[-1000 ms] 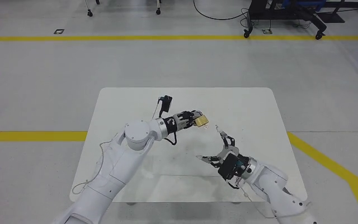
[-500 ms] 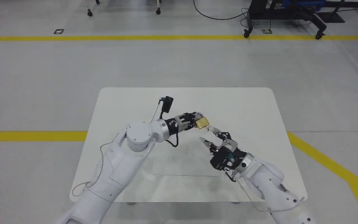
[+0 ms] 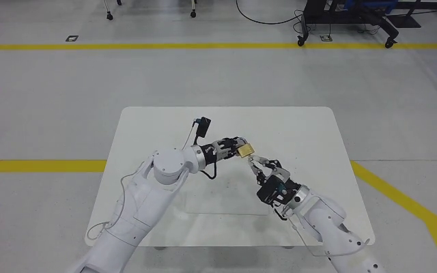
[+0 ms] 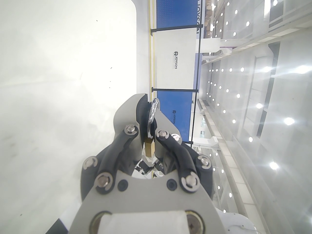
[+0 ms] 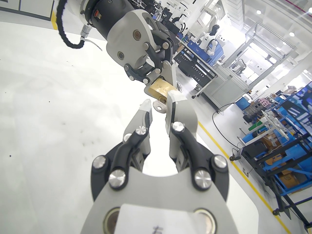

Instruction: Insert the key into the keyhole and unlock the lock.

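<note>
- Your left gripper (image 4: 150,115) is clamped on the brass padlock (image 5: 159,89), holding it in the air over the middle of the table (image 3: 300,126); in the top view that arm comes in from the padlock's 9 o'clock.
- The key (image 5: 159,105) juts from the end of the padlock that faces your other arm. It looks already seated, but the blade is hidden, so I can't tell how deep it sits.
- Your right gripper (image 3: 258,166) sits at the padlock's 5 o'clock, jaws part open and straddling the key's head; one finger is against the head or nearly so, the other stands apart, and nothing is gripped.
- Handling, as I judge it: the padlock is small, rigid, dense metal with smooth faces, so it could twist in the left jaws when you turn; the key is thin, stiff and light, and easy to skid off.
- Take the key by the flat faces of its head; close fully, then turn about the blade's axis, and avoid any sideways push.
</note>
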